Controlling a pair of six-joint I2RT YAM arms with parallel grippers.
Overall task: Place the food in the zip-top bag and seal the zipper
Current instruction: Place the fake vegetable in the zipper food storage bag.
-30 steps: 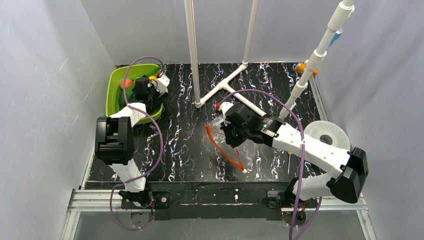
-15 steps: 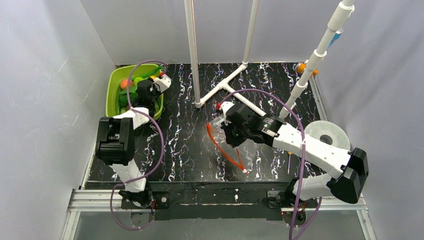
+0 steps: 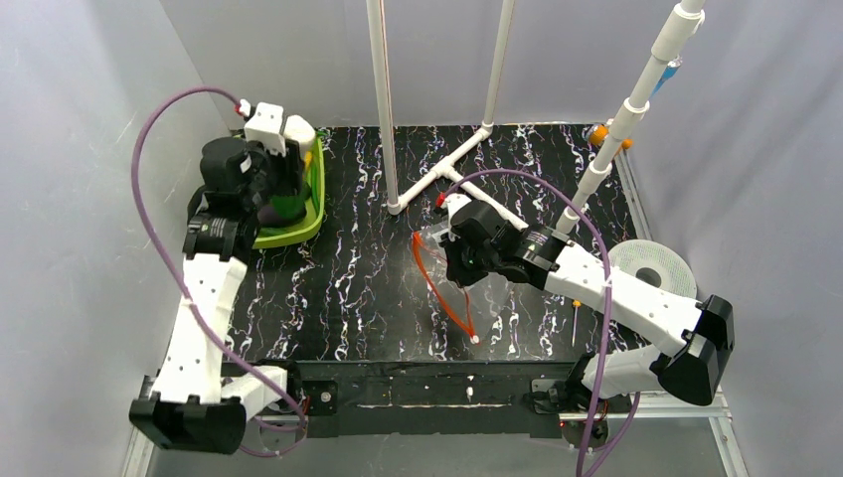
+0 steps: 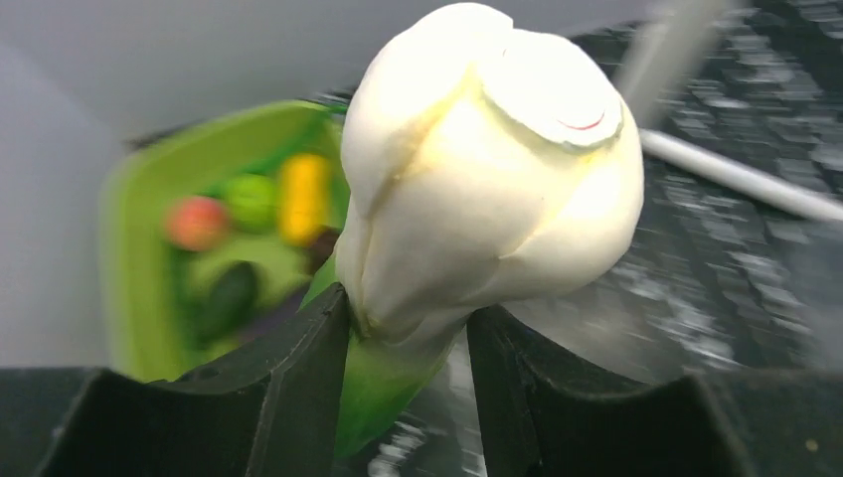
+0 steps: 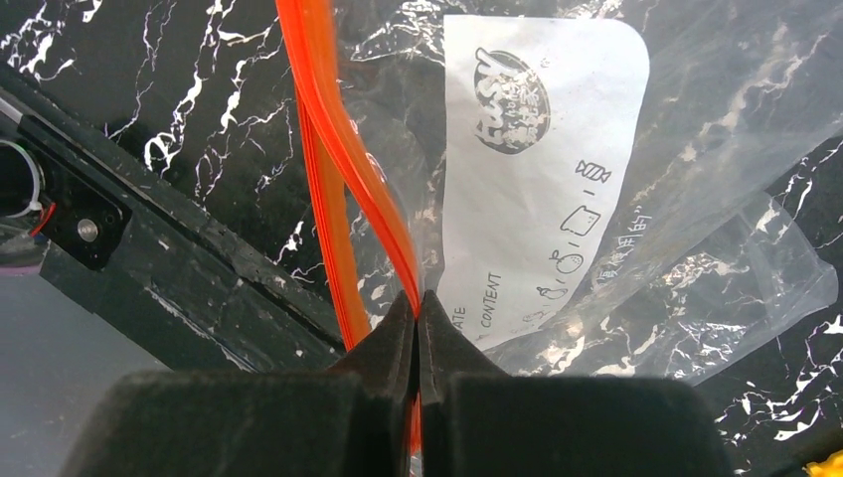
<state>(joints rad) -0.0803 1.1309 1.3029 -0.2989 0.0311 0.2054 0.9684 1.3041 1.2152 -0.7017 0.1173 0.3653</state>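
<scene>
Left gripper [image 4: 408, 333] is clamped on the bok choy [image 4: 487, 179], held aloft for bagging; the zipper [image 5: 338, 149] is pinched by the right gripper [image 5: 418, 313] so the zip-top bag [image 5: 696, 199] gapes.

Left arm [image 3: 199, 298] raised, left fingers [image 4: 288, 397] part-closed; right fingers [image 5: 383, 348] pinched shut.
</scene>
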